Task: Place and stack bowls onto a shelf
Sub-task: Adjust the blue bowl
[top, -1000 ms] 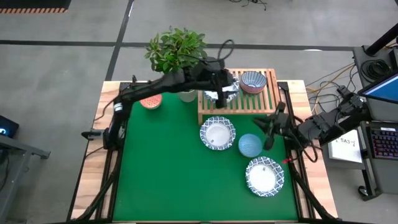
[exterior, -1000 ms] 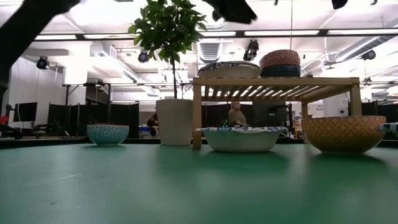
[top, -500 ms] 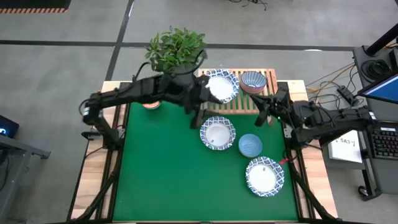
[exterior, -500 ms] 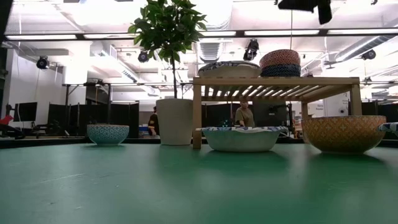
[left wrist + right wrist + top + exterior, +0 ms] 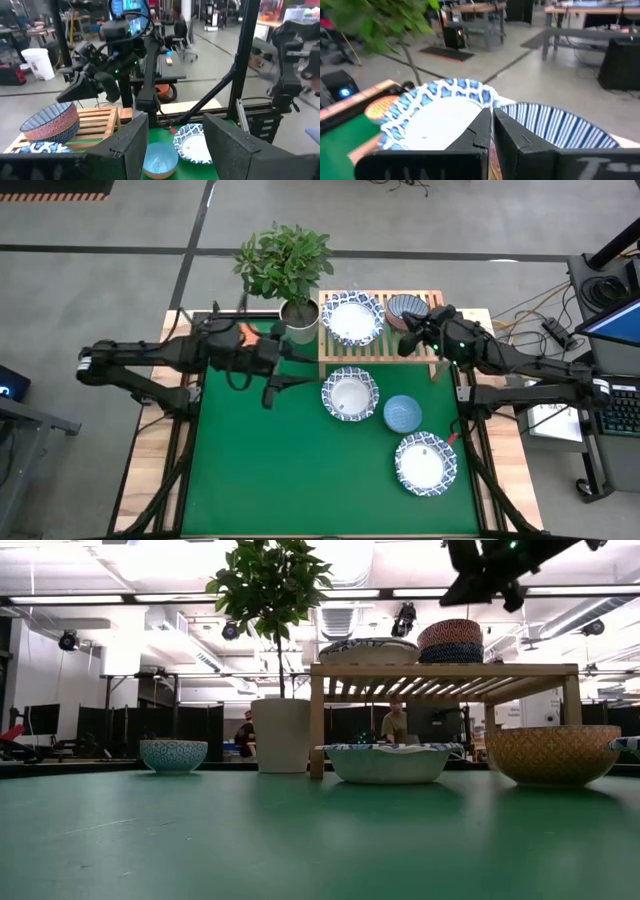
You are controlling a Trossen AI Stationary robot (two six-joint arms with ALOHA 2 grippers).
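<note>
Nearest the table's front edge sits one white blue-rimmed bowl [image 5: 425, 463], then the light blue bowl [image 5: 402, 413] and a second white bowl [image 5: 349, 393] mid-mat. Over the mat's left side the left gripper [image 5: 268, 385] hangs, fingers spread and empty. Along the far edge, the wooden shelf [image 5: 381, 347] carries a third white bowl [image 5: 351, 318] beside a striped bowl stack [image 5: 406, 309], where the right gripper [image 5: 408, 343] hovers, fingers pressed together.

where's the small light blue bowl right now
In the high view the small light blue bowl sits on the green mat, right of centre, between two wide white blue-rimmed bowls.
</note>
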